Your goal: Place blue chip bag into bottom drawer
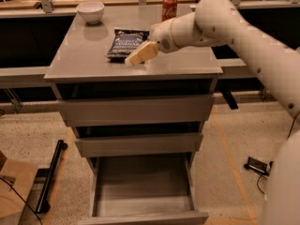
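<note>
The blue chip bag (125, 43) lies flat on the grey cabinet top (89, 60), left of centre. My gripper (137, 55) reaches in from the right on a white arm and hangs just over the bag's near right corner, its tan fingers (140, 53) pointing down and left. The bottom drawer (143, 187) is pulled out below, a wide grey box with a bare floor.
A red soda can (169, 6) stands at the back of the cabinet top, a white bowl (90, 11) at the back left. Two shallower drawers (136, 110) sit above the open one. A black bar (50, 175) lies on the floor to the left.
</note>
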`<state>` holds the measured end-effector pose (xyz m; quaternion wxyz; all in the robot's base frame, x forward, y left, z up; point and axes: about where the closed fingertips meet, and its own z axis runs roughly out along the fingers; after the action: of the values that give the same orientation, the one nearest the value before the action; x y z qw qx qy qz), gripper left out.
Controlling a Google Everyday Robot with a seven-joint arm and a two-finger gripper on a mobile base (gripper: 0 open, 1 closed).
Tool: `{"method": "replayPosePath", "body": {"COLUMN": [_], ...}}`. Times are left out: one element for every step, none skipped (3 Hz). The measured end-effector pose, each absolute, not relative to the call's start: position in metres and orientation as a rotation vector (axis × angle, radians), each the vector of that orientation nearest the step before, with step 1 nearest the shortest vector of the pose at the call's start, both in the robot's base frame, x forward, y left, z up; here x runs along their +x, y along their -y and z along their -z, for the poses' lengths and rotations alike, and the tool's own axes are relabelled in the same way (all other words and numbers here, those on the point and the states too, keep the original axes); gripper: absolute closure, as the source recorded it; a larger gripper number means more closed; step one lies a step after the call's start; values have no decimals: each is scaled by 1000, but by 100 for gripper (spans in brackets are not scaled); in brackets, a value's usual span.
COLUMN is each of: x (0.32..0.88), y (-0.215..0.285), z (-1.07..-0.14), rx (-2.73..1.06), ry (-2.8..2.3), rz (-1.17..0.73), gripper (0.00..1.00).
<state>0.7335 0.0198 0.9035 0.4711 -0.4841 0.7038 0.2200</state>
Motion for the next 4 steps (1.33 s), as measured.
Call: {"method": "replayPosePath", "body": {"x": [772,807,821,823], "y": [-53,-77,-81,-74], "z": [-880,-857,-851,-853], "rx": [-1111,-993,-936,-901], "ry": [-1744,-1781,-1789,-1780], "rz": [-582,-624,-629,-608], "gripper": [0,2,25,48]}}
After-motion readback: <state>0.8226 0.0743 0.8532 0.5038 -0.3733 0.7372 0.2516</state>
